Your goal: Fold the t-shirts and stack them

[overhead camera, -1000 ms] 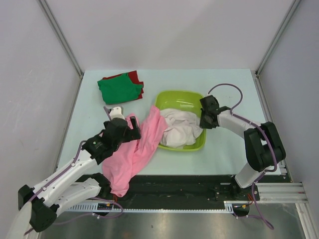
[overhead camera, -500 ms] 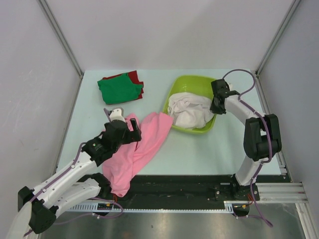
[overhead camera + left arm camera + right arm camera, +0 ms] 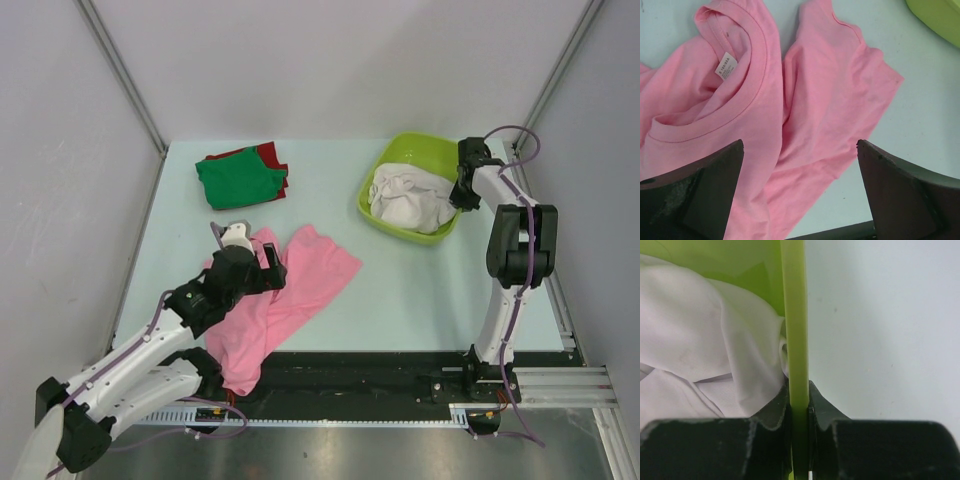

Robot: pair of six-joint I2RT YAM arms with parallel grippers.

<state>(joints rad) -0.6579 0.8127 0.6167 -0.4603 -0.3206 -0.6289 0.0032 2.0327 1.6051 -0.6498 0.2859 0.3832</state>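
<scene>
A large pink t-shirt (image 3: 290, 290) lies crumpled at the near left of the table, its neck label (image 3: 725, 66) showing in the left wrist view (image 3: 830, 105). My left gripper (image 3: 262, 262) hovers open over it, holding nothing. A folded green t-shirt (image 3: 238, 180) lies on a red one (image 3: 272, 155) at the back left. White t-shirts (image 3: 410, 198) fill the lime-green tub (image 3: 428, 150) at the back right. My right gripper (image 3: 463, 190) is shut on the tub's rim (image 3: 795, 330), white cloth (image 3: 695, 340) beside it.
Grey walls with metal corner posts close in the table on three sides. The black rail of the arm bases (image 3: 400, 365) runs along the near edge. The pink shirt's lower end hangs over that rail (image 3: 240, 375).
My right gripper has dragged the tub with the white shirts from the table's middle to the back right corner. The pink shirt's end slid off the tub onto the table. The left arm barely moved.
</scene>
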